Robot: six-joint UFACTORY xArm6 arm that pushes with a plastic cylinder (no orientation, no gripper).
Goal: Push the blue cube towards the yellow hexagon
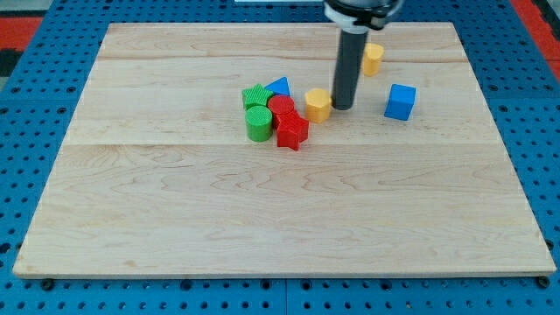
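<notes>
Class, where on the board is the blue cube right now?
The blue cube sits alone toward the view's upper right, right of my tip and the yellow hexagon.

The blue cube point(400, 101) was found upright on the wooden board, toward the view's right, one edge turned slightly to the camera. The yellow hexagon point(318, 104) — a short, flat-topped prism — was seen well apart to its left, at about the same height.
</notes>
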